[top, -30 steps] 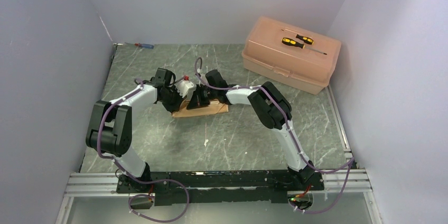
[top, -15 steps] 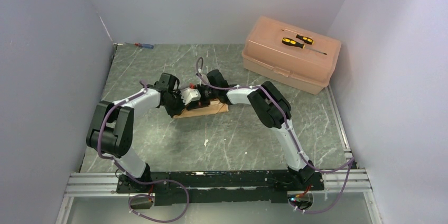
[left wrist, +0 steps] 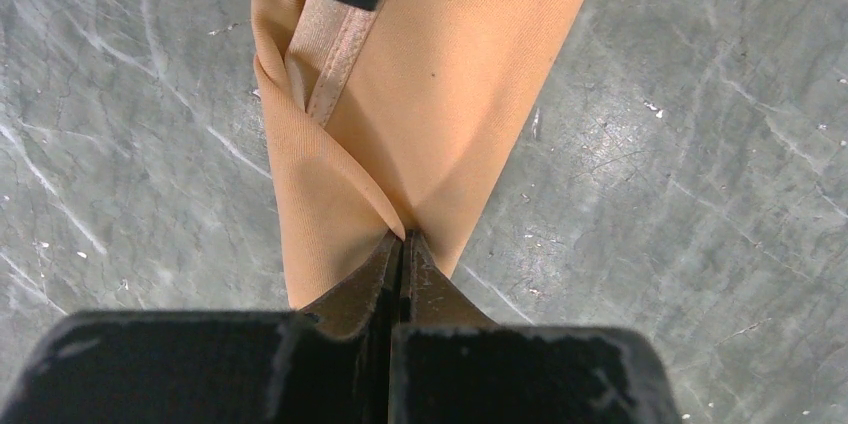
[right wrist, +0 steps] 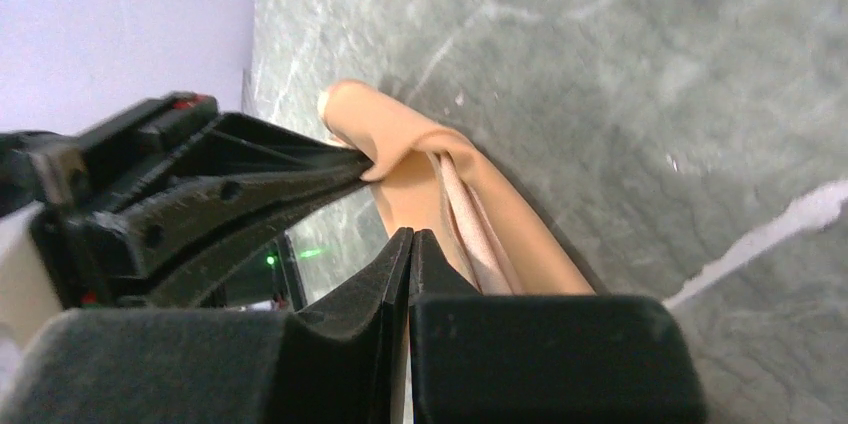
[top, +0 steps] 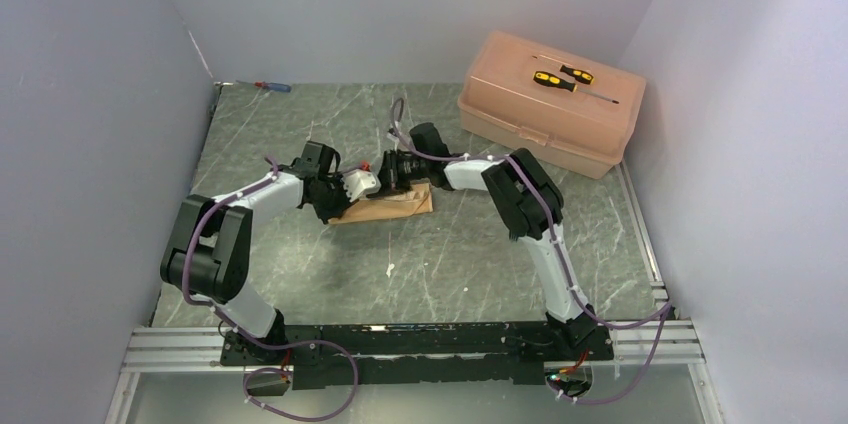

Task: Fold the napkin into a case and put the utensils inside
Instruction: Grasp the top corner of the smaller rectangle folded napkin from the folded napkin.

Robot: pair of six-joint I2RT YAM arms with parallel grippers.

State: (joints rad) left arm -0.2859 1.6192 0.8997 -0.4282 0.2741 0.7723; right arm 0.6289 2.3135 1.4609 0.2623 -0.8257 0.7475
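Note:
The peach-orange napkin (top: 405, 204) lies folded into a narrow strip on the grey table, with a diagonal flap and a pale hem showing (left wrist: 450, 74). My left gripper (left wrist: 405, 236) is shut on the napkin's left end, where a fold runs into its tips. From the right wrist view, the same left fingers (right wrist: 300, 179) pinch the raised edge of the cloth (right wrist: 420, 184). My right gripper (right wrist: 411, 234) is shut just above the napkin's middle, and no cloth shows between its tips. From above, the two grippers (top: 352, 187) (top: 383, 172) nearly meet over the cloth. The utensils are out of view.
A hard pink plastic box (top: 520, 119) stands at the back right with two yellow-and-black screwdrivers (top: 562, 77) on its lid. A red-and-blue screwdriver (top: 272, 87) lies at the back left edge. Grey walls close in the table on three sides.
My left gripper has come down onto the napkin's left end. The right arm has drawn back towards the far right, uncovering more of the cloth.

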